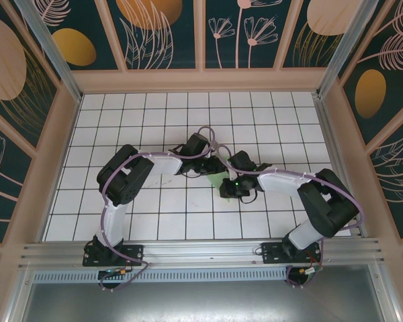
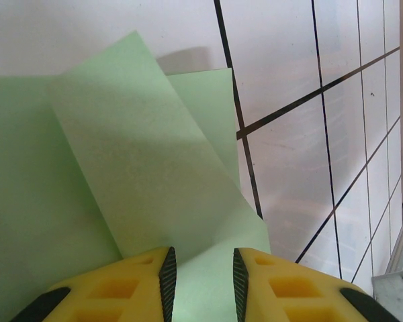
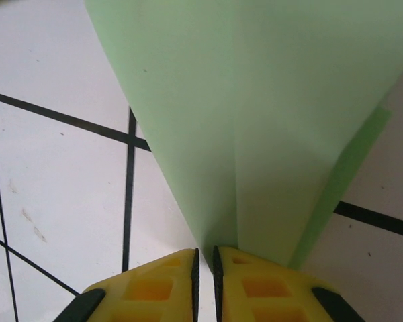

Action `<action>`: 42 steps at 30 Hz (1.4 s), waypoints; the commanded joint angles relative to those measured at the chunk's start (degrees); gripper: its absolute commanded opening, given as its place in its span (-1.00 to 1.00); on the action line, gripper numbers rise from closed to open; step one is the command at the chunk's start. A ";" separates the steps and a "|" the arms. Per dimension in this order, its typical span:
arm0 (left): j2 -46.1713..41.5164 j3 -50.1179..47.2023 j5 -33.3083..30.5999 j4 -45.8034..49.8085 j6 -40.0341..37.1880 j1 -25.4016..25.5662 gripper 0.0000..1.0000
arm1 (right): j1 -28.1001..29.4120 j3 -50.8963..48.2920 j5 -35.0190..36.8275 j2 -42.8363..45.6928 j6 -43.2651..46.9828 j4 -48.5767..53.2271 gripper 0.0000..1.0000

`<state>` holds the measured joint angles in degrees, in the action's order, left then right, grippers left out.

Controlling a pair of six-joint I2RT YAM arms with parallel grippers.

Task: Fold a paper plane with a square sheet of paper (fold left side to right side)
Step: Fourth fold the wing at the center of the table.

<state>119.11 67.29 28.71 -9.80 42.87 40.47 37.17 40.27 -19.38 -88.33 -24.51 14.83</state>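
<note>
at 6 o'clock of the top view, nearest, an aluminium rail (image 1: 201, 249) with both arm bases bolted on, left arm (image 1: 117, 184) rising at 7 o'clock, right arm (image 1: 322, 204) at 5 o'clock. both bent inward over the white tiled table (image 1: 121, 208), wrists meeting near its centre. there, a creased sheet of paper (image 1: 218, 180), pale mint green, mostly hidden under the two wrists, left wrist at its 11 o'clock, right wrist at its 3 o'clock.

in the left wrist view, left gripper (image 2: 201, 285) at 6 o'clock, yellow fingers (image 2: 131, 292) standing apart with a clear gap, green paper showing in that gap; cannot tell whether touching the pads. beyond, toward 12 o'clock, one folded flap lying slantwise over the lower layer, a second corner peeking out at 1 o'clock, bare tiles at 3 o'clock.

in the right wrist view, right gripper (image 3: 203, 285) at 6 o'clock, fingers (image 3: 154, 292) set together to a thin slit, still slightly open at the narrow end of the paper, with a centre crease running into the slit. from there, green widening toward 12 o'clock.

farthest, at 12 o'clock of the top view, a dark wall panel (image 1: 161, 33) painted with leaves.
</note>
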 commanded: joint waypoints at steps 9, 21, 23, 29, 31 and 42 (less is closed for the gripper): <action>4.81 0.02 -6.43 6.29 -2.43 -0.62 -0.34 | -1.28 -2.48 0.21 1.76 -0.56 1.32 -0.65; 5.52 0.08 -7.18 6.73 -2.62 -1.09 -0.35 | -1.40 -2.63 0.78 2.86 0.08 4.19 -0.68; 5.60 0.05 -7.27 6.73 -2.61 -1.09 -0.35 | -1.40 -2.74 0.98 3.08 0.08 4.68 -0.69; 5.61 -0.05 -7.44 6.73 -2.60 -1.10 -0.34 | -1.40 -2.90 1.83 3.02 0.34 5.93 -0.69; 5.52 -0.14 -7.64 6.73 -2.54 -1.10 -0.35 | -1.40 -2.90 2.79 2.93 0.43 6.48 -0.69; 5.44 -0.23 -8.00 6.99 -2.71 -1.21 -0.34 | -3.33 -4.89 0.20 4.84 0.00 5.11 -0.85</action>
<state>119.66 68.42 28.21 -8.51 42.63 40.51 35.05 37.56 -18.31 -85.19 -24.38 15.92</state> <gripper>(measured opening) 0.327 0.079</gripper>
